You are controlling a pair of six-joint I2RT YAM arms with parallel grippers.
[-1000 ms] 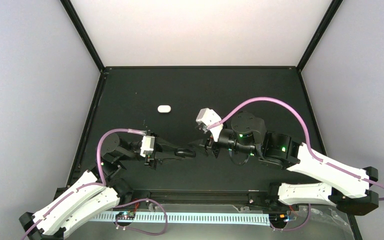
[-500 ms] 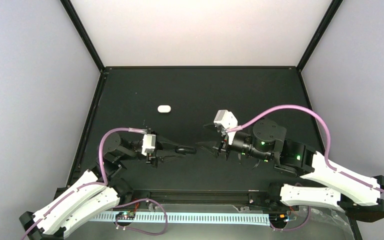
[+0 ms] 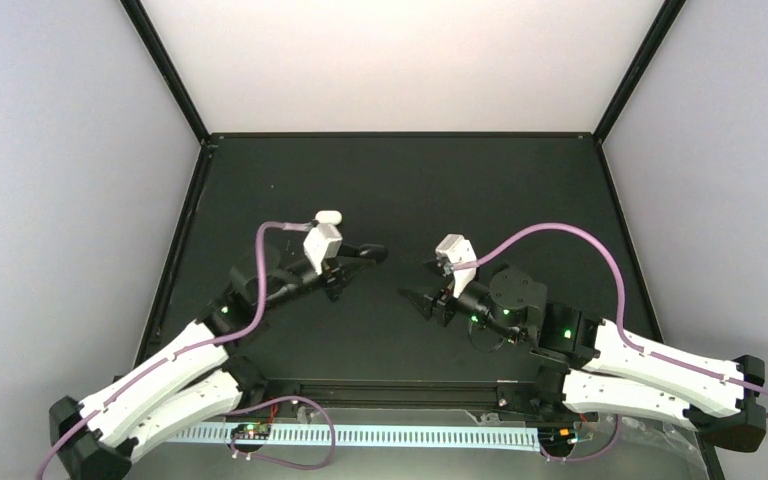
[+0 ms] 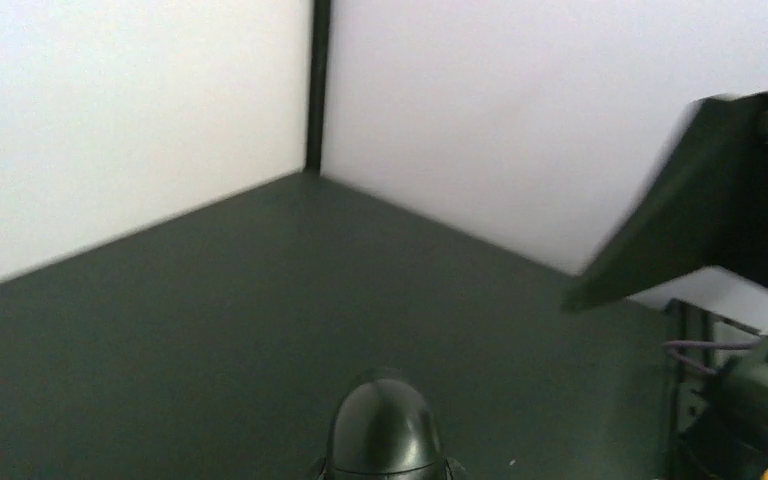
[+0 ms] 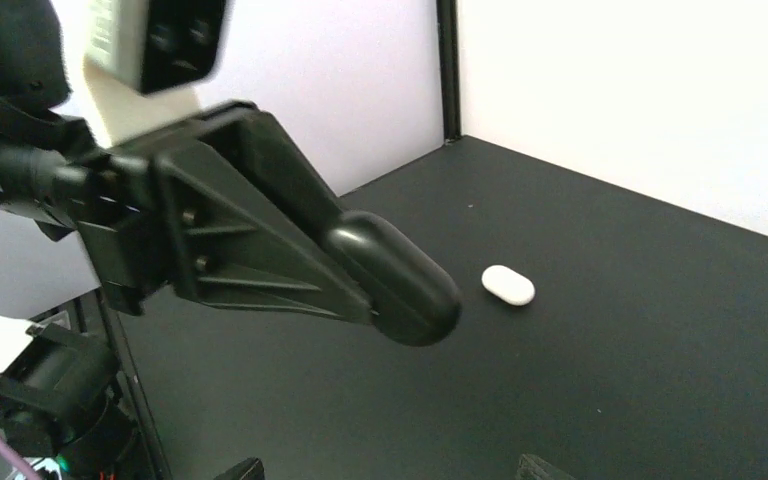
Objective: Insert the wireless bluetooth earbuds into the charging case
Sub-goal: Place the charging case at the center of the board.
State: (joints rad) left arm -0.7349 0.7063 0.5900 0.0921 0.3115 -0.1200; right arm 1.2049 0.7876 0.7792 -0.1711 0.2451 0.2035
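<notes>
Left gripper [image 3: 368,254] clamps the black oval case [image 5: 397,281], right gripper [image 3: 415,297] gapes empty, white pill-shaped piece [image 5: 508,285] lies at eleven o'clock, earbuds unseen, so I'd level that case first.

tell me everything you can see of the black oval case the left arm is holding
The black oval case is small, smooth and slightly glossy, apparently hard plastic, with rounded ends. A seam shows but no raised lid, so it looks closed. It is clamped at the tip of the left gripper, sticking out beyond the jaws and held in the air above the black table. Nothing else touches it.
</notes>
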